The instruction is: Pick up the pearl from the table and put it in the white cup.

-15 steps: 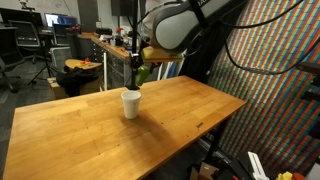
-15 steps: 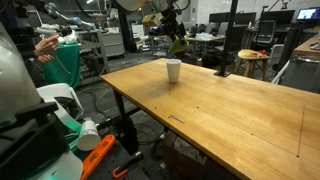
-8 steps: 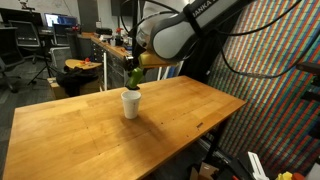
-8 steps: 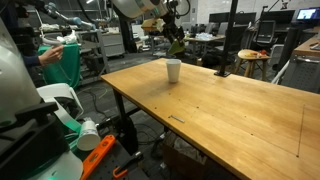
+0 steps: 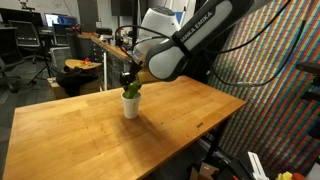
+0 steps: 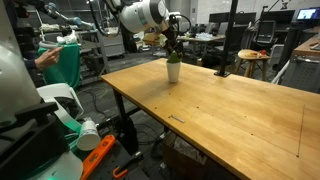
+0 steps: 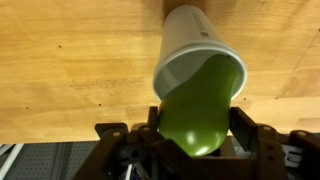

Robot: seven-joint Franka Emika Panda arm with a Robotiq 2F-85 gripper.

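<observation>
Gripper (image 5: pixel 131 82) is pinching the small yellow-green pear-shaped fruit (image 5: pixel 132 90), directly above the white tapered paper cup (image 5: pixel 130 105). In this exterior view the fruit's lower end sits right at the cup's rim; can't tell how far in it goes. Cup stands upright on the light wooden butcher-block table (image 5: pixel 110 145), toward the table's far edge. The arm's bulky white-and-black body reaches in from up and to the right of the cup.

In the exterior view from across the table, same stack: gripper (image 6: pixel 172 48) on top, green fruit (image 6: pixel 173 58) under it, cup (image 6: pixel 173 72) at the bottom, fruit touching or just inside the cup's mouth. Cup is toward the far edge of the table (image 6: pixel 230 115). Bare wood all around the cup.

Wrist view: gripper (image 7: pixel 195 128) with black fingers (image 7: pixel 243 128) clamped on either side of the fruit (image 7: pixel 195 110), which fills the gap between them. The fruit overlaps the near side of the cup's open mouth; cup (image 7: pixel 190 40) is seen from above at an angle, white outer wall visible beyond the fruit. Wood-grain tabletop (image 7: pixel 70 60) surrounds the cup.
</observation>
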